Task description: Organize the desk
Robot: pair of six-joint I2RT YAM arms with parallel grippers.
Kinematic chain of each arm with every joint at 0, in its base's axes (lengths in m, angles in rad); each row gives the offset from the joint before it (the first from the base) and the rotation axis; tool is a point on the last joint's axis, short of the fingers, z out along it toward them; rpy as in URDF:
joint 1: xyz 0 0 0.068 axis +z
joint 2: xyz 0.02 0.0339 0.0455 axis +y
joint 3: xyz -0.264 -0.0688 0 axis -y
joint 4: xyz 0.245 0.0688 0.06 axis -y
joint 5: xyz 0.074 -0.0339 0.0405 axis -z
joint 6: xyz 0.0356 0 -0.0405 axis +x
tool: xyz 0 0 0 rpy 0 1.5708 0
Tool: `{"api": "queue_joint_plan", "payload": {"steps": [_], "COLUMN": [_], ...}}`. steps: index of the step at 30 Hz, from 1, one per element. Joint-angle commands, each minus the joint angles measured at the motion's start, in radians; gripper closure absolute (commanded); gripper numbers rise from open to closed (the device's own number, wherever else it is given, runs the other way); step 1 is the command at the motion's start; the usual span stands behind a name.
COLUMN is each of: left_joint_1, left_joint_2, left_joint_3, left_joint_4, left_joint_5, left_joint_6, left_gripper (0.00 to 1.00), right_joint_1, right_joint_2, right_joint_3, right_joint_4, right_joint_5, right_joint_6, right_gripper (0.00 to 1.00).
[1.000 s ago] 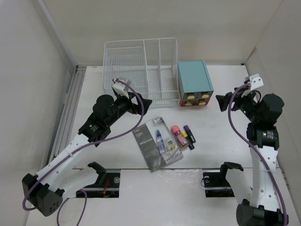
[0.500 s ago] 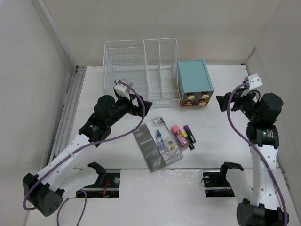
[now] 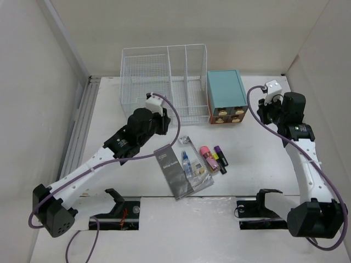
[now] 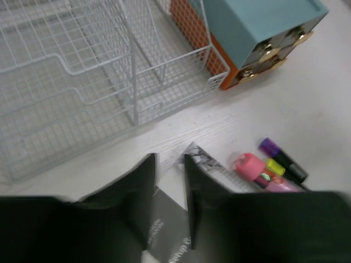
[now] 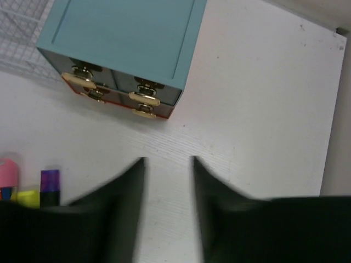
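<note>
The white surface (image 3: 258, 159) lies flat under both arms, its long axis running left to right and its two cutouts on the near edge. The left pincer (image 4: 169, 164) hangs over a booklet (image 3: 178, 172) in front of the rack (image 3: 164, 76), narrowly parted and empty. Next come markers (image 3: 214, 158), a teal box (image 3: 226, 96), then the right pincer (image 5: 167, 164), nearly shut, gripping nothing.

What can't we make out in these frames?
- Teal box contents: drawers shut in every view.
- Booklet print: too small from the top camera; in the left wrist view the left gripper covers most of it.
- Highlighters: cut off by the left edge in the right wrist view, lower ends behind the right gripper; labels unreadable.
- Small items on the booklet: too small to identify from above.
</note>
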Motion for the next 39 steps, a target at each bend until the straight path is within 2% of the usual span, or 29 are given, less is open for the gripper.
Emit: {"api": "queue_joint_plan", "payload": {"steps": [1,2,3,4,5,6,7,8,10,11,14,15,17,18,19,20,22,24,25,27,29,34,39], "left_joint_1": [-0.006,-0.006,-0.006,-0.006,-0.006,-0.006,-0.006,-0.006,-0.006,-0.006,-0.006,-0.015,-0.026,-0.026,-0.026,-0.026,-0.026,-0.026,-0.026,-0.035,-0.035,-0.035,-0.066], "left_joint_2": [-0.072,-0.094,-0.104,-0.120,-0.150,-0.166,-0.180,-0.190,-0.190,-0.168,-0.158,-0.176,-0.252,-0.273,-0.302,-0.312,-0.325,-0.339,-0.353,-0.390,-0.423,-0.402,-0.393], "left_joint_3": [0.003,0.003,0.003,-0.009,-0.026,-0.038,-0.052,-0.072,-0.086,-0.086,-0.105,-0.166,-0.237,-0.265,-0.305,-0.317,-0.366,-0.405,-0.422,-0.457,-0.512,-0.546,-0.546], "left_joint_4": [0.045,0.045,0.056,0.056,0.080,0.091,0.104,0.104,0.090,0.032,-0.046,-0.047,-0.008,0.005,0.006,-0.008,-0.008,0.027,0.041,0.074,0.120,0.145,0.145], "left_joint_5": [0.002,0.002,0.002,0.011,0.026,0.075,0.104,0.135,0.211,0.212,0.122,0.103,0.044,0.022,0.008,-0.023,-0.012,0.044,0.057,0.072,0.087,0.146,0.135], "left_joint_6": [0.000,0.000,0.000,0.000,0.000,0.000,-0.014,-0.032,-0.067,-0.133,-0.321,-0.448,-0.552,-0.590,-0.635,-0.647,-0.660,-0.690,-0.690,-0.690,-0.675,-0.696,-0.683], "left_gripper": [0.79,0.95,0.95,0.93,0.69,0.42,0.25,0.16,0.06,0.06,0.13,0.15,0.19,0.24,0.24,0.24,0.24,0.24,0.24,0.24,0.28,0.34,0.42], "right_joint_1": [0.012,0.026,0.026,0.037,0.037,0.037,0.049,0.049,0.049,0.049,0.049,0.049,0.075,0.095,0.106,0.115,0.167,0.236,0.332,0.422,0.523,0.614,0.661], "right_joint_2": [0.011,0.011,0.011,-0.006,-0.017,-0.043,-0.054,-0.063,-0.063,-0.063,-0.023,-0.023,-0.023,-0.023,-0.023,-0.023,-0.009,0.050,0.078,0.176,0.250,0.472,0.494], "right_joint_3": [0.070,0.070,0.057,0.057,0.045,0.036,0.036,0.025,0.025,0.016,0.007,0.007,0.007,0.007,0.007,-0.007,-0.007,0.002,0.011,0.031,0.042,0.088,0.106], "right_joint_4": [-0.035,-0.035,-0.025,-0.011,-0.011,-0.011,-0.011,-0.011,-0.011,-0.028,-0.028,0.000,0.000,0.000,0.000,0.000,-0.015,-0.069,-0.098,-0.111,-0.088,0.001,0.044], "right_joint_5": [-0.036,-0.046,-0.080,-0.106,-0.146,-0.186,-0.259,-0.293,-0.364,-0.428,-0.433,-0.412,-0.389,-0.389,-0.410,-0.430,-0.494,-0.554,-0.544,-0.495,-0.377,-0.266,-0.205], "right_joint_6": [-0.037,-0.026,-0.026,-0.026,-0.026,-0.039,-0.053,-0.053,-0.053,-0.053,-0.026,-0.005,0.006,0.006,0.006,0.006,0.006,-0.088,-0.102,-0.133,-0.133,-0.087,-0.018], "right_gripper": [0.99,1.00,1.00,0.92,0.49,0.00,0.00,0.00,0.00,0.00,0.00,0.00,0.00,0.00,0.02,0.02,0.08,0.10,0.10,0.10,0.12,0.14,0.16]}}
